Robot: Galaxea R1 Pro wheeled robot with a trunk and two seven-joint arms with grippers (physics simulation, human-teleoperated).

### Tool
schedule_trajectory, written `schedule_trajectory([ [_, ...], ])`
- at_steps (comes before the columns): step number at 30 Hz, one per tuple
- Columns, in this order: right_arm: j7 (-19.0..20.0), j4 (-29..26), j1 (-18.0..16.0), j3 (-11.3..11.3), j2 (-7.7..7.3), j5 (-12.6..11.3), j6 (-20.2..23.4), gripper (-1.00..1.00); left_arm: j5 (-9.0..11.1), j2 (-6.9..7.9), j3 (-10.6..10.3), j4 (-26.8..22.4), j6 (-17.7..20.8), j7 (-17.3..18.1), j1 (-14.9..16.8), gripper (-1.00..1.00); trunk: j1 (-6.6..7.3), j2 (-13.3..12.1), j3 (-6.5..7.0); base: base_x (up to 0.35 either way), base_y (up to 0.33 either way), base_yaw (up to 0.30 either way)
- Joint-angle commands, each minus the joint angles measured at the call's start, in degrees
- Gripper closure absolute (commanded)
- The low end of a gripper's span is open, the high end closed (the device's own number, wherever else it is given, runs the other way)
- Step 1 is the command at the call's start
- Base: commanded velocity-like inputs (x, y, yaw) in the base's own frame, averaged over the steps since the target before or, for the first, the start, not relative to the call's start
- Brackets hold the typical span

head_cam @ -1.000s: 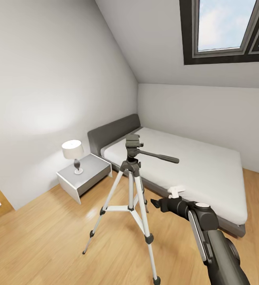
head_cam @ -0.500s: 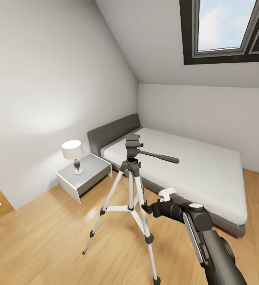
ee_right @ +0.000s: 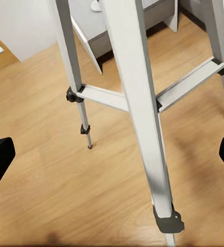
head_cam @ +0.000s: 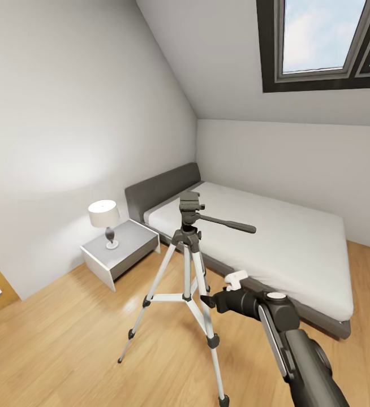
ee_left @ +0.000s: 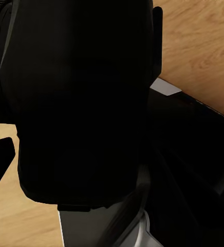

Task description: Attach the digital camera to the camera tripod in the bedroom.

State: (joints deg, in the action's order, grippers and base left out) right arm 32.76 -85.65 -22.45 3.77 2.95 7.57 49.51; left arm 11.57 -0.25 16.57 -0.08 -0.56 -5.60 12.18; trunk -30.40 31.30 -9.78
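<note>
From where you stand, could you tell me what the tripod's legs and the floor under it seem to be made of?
The camera tripod legs look like brushed silver-white metal, probably aluminium: pale, smooth telescoping sections with a soft sheen, joined by matte black collars that look like plastic. The floor looks like light varnished wood: visible grain, plank lines and a faint gloss. Both are simulator renders, so only the look is certain.

1 tripod (head_cam: 189, 271) with 3 legs, 1 bed (head_cam: 275, 237), 1 nightstand (head_cam: 123, 251), 1 lamp (head_cam: 104, 217), 2 skylight panes (head_cam: 321, 37), 1 arm (head_cam: 298, 345).
</note>
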Motion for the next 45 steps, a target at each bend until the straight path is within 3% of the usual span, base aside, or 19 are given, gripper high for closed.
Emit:
schedule_trajectory([
  [1, 0.5, 0.6, -0.1, 0.0, 0.06, 0.6, -0.2, -1.0, 0.6, -0.02, -0.1, 0.0, -0.1, -0.1, 0.0, 1.0, -0.02, 0.1, -0.1, 0.0, 0.0, 0.0],
  [10, 0.2, 4.9, -0.1, -0.1, 0.23, 0.8, -6.3, -1.0, 0.5, -0.02, -0.1, 0.0, 0.0, -0.1, 0.0, 1.0, -0.02, 0.1, -0.1, 0.019, 0.0, 0.0],
  [23, 0.3, 5.8, -0.1, 0.0, 0.4, 0.0, -7.4, -1.0, 0.6, -0.01, -0.1, 0.0, 0.0, 0.0, 0.0, 1.0, -0.02, 0.1, -0.1, 0.049, 0.0, 0.0],
  [25, 0.2, 7.2, -0.1, 0.0, 1.04, 0.1, -7.6, -1.0, 0.6, -0.01, -0.1, 0.0, 0.0, 0.0, 0.0, 1.0, -0.02, 0.1, -0.1, 0.004, 0.0, 0.0],
  [27, 0.1, 9.7, -0.1, 0.0, 2.6, 0.5, -8.3, -1.0, 0.6, -0.02, -0.1, 0.0, 0.0, -0.1, 0.0, 1.0, -0.02, 0.1, -0.1, 0.001, 0.0, 0.0],
  [29, -0.7, 11.7, -0.1, 0.0, 4.93, 0.9, -10.7, -1.0, 0.6, -0.02, -0.1, 0.0, -0.1, -0.1, 0.0, 1.0, -0.02, 0.1, -0.1, 0.0, 0.0, 0.0],
  [32, -2.9, 12.7, -0.1, -0.1, 6.34, 0.7, -14.3, -1.0, 0.6, -0.02, -0.1, 0.0, -0.1, -0.1, 0.0, 1.0, -0.02, 0.1, -0.1, 0.0, 0.0, 0.0],
  [45, -7.6, 13.8, -0.1, -0.3, 6.69, 0.1, -19.1, -1.0, 0.6, -0.02, -0.1, 0.0, -0.1, -0.1, 0.0, 1.0, -0.02, 0.1, -0.1, 0.0, 0.0, 0.0],
])
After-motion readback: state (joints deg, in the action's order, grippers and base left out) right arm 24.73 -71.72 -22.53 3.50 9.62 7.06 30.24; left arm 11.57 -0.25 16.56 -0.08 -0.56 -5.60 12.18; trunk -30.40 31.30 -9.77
